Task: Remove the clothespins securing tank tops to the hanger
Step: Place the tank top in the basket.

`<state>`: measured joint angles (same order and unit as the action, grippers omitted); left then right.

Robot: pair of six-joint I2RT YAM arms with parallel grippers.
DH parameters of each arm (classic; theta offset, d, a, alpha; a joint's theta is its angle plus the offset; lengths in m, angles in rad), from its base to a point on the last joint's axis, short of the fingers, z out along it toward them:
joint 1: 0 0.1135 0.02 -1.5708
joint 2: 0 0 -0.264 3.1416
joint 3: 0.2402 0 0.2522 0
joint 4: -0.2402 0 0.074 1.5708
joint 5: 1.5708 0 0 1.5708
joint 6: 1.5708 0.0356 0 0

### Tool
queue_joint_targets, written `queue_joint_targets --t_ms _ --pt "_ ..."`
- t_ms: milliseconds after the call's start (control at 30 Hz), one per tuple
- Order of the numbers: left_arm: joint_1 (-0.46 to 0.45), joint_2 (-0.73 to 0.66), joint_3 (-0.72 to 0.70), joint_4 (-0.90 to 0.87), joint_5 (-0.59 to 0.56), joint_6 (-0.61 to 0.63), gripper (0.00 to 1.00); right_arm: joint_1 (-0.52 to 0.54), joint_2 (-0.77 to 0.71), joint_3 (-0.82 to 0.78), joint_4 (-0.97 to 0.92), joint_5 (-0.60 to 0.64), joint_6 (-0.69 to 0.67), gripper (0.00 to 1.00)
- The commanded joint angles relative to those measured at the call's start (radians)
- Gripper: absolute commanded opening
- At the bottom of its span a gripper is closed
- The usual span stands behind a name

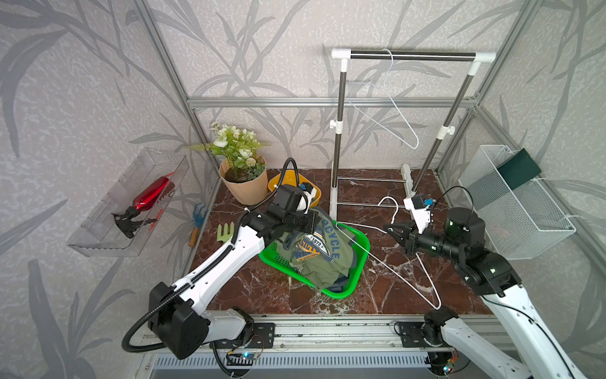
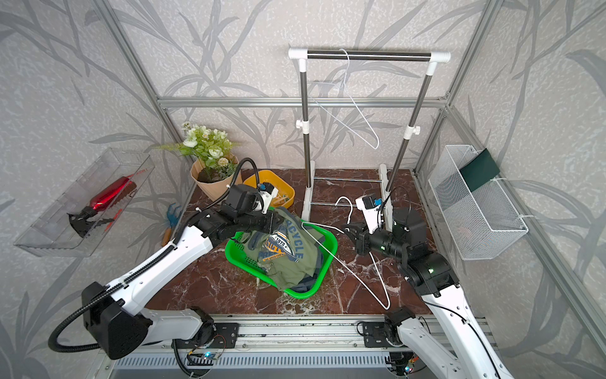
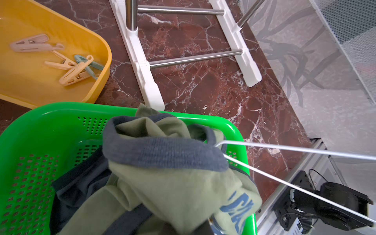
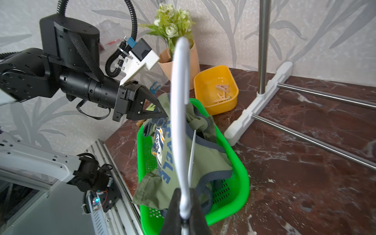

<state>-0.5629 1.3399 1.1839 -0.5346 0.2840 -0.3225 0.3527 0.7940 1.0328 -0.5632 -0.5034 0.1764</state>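
- Right wrist view: your left gripper (image 4: 162,114) is pinched shut on the trim of the green tank top (image 4: 211,160), over the green basket (image 4: 242,183).
- Your right gripper (image 4: 184,203) is clamped shut on the white hanger (image 4: 179,81).
- That hanger runs long from the top toward your right arm, with its tip tucked in the cloth.
- Clothespins (image 3: 75,71) lie in the yellow tray (image 3: 61,30), just past the basket. Your left arm is nearer.

Robot lab cell: aluminium frame (image 1: 328,102), wallpaper panels (image 1: 82,82), marble tabletop (image 1: 262,288)
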Motion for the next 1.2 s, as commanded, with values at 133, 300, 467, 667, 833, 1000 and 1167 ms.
queue_joint_targets --t_ms 133,300,467,667,833,1000,1167 --pt "0.002 0.088 -0.095 0.046 -0.063 0.001 0.98 -0.01 0.186 0.274 -0.119 0.301 -0.128 0.0" --pt "0.001 -0.032 -0.084 0.006 -0.127 0.006 0.99 -0.04 0.314 0.467 -0.127 0.433 -0.162 0.0" --pt "0.0 -0.096 0.082 -0.059 -0.11 0.032 0.99 -0.063 0.34 0.5 -0.056 0.266 -0.117 0.0" --pt "-0.001 -0.083 0.14 0.209 0.118 -0.188 0.99 -0.061 0.203 0.239 0.247 -0.018 0.054 0.0" --pt "-0.003 -0.001 0.205 0.383 0.272 -0.207 0.99 -0.061 0.152 0.153 0.339 -0.163 0.139 0.0" --pt "0.003 0.112 0.422 0.118 0.444 0.214 0.99 -0.061 0.162 0.187 0.303 -0.307 0.15 0.0" --pt "0.018 0.149 0.458 0.163 0.614 0.245 0.99 -0.062 0.162 0.216 0.266 -0.38 0.148 0.0"
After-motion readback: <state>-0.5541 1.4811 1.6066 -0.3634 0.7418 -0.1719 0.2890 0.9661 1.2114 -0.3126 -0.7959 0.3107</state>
